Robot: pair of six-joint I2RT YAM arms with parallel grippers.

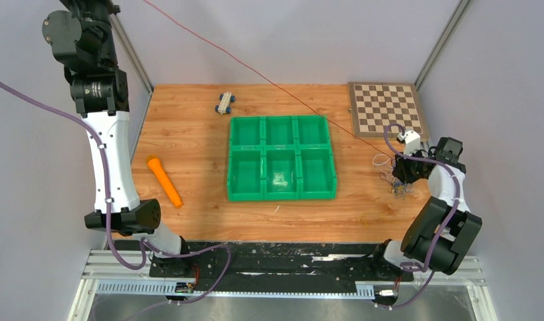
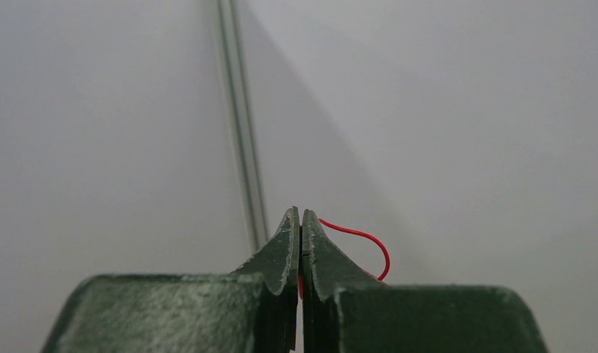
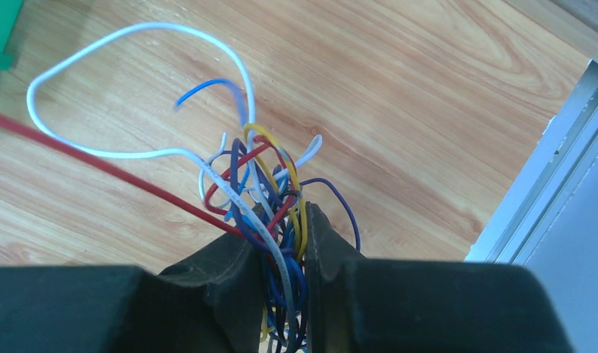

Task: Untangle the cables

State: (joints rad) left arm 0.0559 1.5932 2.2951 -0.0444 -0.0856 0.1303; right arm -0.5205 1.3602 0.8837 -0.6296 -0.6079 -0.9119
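The right tool (image 3: 285,215) is clamping the tangled cables (image 3: 260,173) near the right edge of the surface (image 1: 189,127). The left tool (image 2: 301,215), raised high, is pinching 1 red cable (image 1: 269,79), which is stretching taut diagonally above the surface from that bundle.

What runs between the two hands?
One red cable, taut from the left hand past the green tray's corner to the cable bundle in the right hand; the top view shows this.
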